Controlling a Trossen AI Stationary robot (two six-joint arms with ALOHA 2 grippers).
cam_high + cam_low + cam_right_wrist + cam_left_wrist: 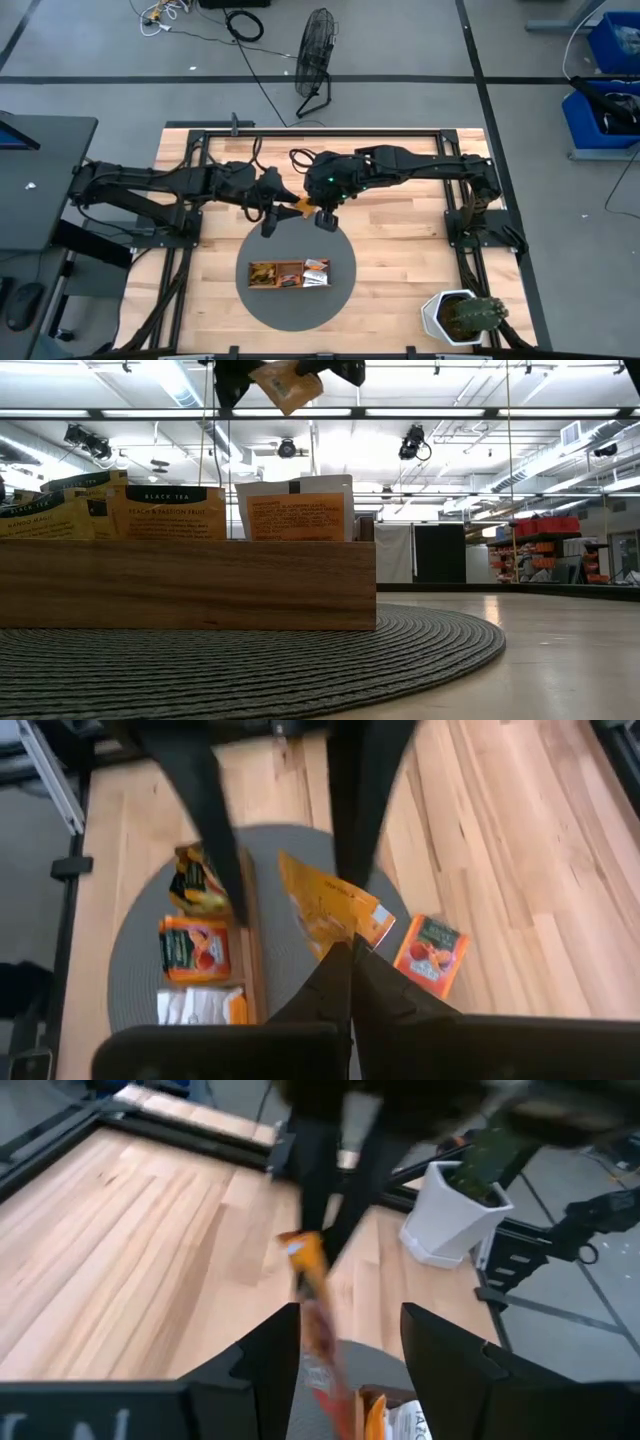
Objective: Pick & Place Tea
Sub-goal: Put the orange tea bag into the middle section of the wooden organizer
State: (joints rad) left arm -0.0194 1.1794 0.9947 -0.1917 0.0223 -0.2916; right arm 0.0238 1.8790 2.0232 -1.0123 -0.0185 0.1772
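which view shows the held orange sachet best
The right wrist view: the sachet shows nearly flat-on, pinched in the shut right claw. The left wrist view shows it edge-on, the low view only partly at the top, the high view mostly hidden.

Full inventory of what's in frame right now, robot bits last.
held sachet: 1, orange, in the air above the mat
loose sachet: 1, orange, flat at the mat's edge
tray sachets: several, yellow, orange, white, standing in the tray
wooden tray: 1, brown, on the mat
mat: 1, grey, round, on the table
table: 1, light wood
cactus: 1, green, white pot, table corner
fan: 1, black, on the floor
right gripper: shut on the held sachet
left gripper: open, facing it
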